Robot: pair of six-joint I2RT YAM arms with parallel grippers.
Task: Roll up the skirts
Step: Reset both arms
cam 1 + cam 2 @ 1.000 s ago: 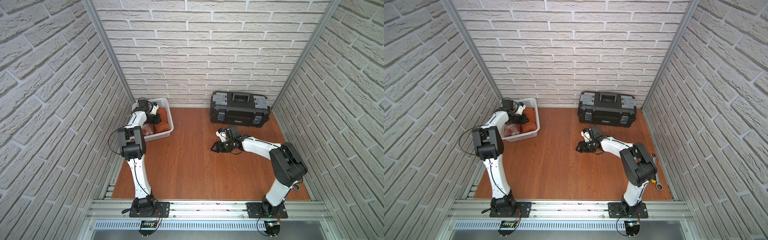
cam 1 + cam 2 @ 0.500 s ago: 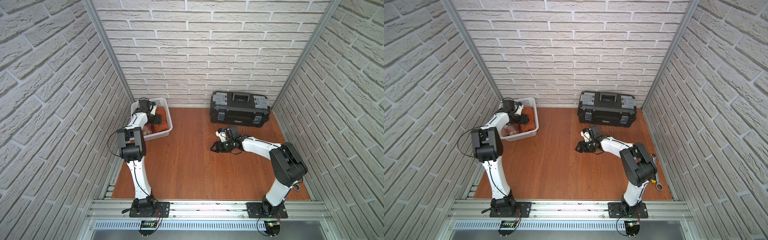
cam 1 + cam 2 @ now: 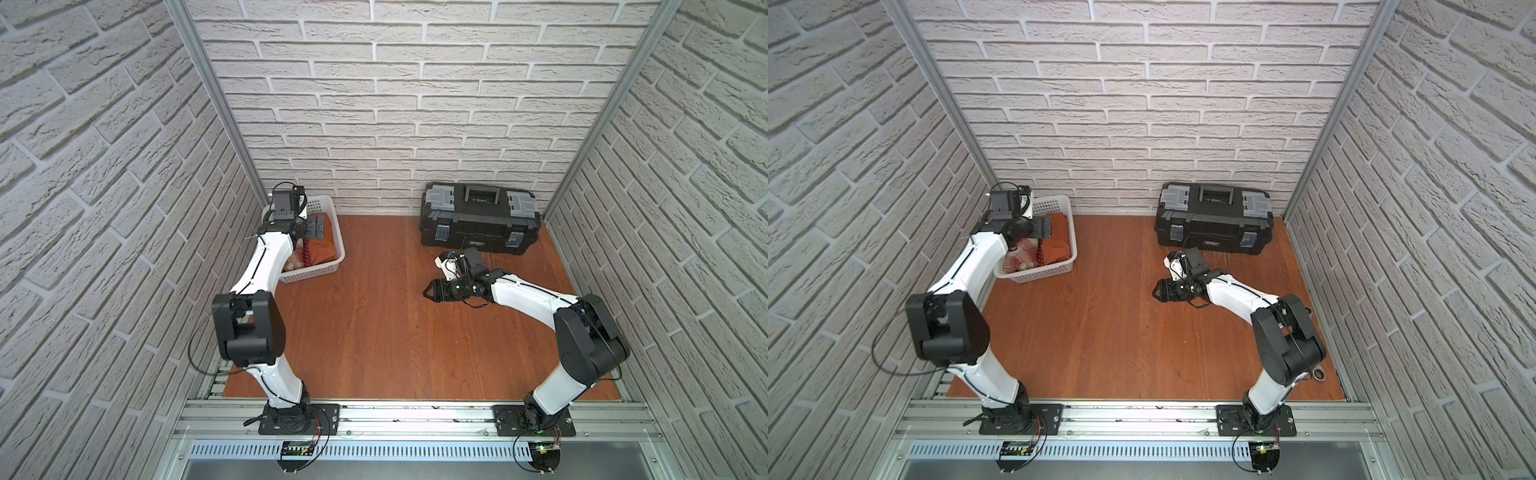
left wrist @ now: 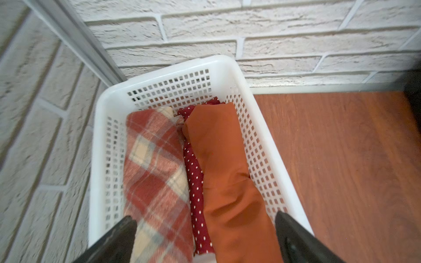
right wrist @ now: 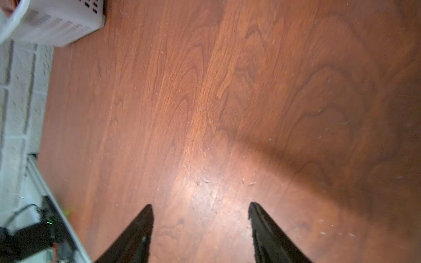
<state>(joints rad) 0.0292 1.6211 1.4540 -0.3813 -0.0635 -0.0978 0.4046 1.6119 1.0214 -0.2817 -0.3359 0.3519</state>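
Left wrist view: I look down into a white mesh basket [image 4: 230,66] set in the corner against the brick walls.
Plaid skirt [image 4: 155,173]: long bundle along the basket's side nearest the side wall, touching the dotted one.
Dotted skirt [image 4: 196,189]: only a narrow strip shows, wedged between the plaid and the orange.
Orange skirt [image 4: 225,173]: long bundle along the mesh wall on the table side, its edge lapping over the dotted one.
Left gripper [image 4: 205,216]: jaws spread wide with nothing between them, hovering above the near end of the bundles.
Right gripper [image 5: 200,205]: jaws apart and empty, low over bare wood, well apart from the basket.
Table [image 3: 374,332]: wood top; I find no cloth on it in both top views.
Step in hand: I judge the rolling finished and every bundle stowed, since all three skirts lie in the basket.
Next move: calls for lifting the left arm straight up and back so that neither finger snags cloth or rim; I would then bring the right arm home.
Toolbox [image 3: 480,224]: black, shut, against the back wall, just behind the right arm's wrist; to be minded on retraction.
In the way: the basket rim beneath the left fingers. How tight each roll is, I cannot tell from above.
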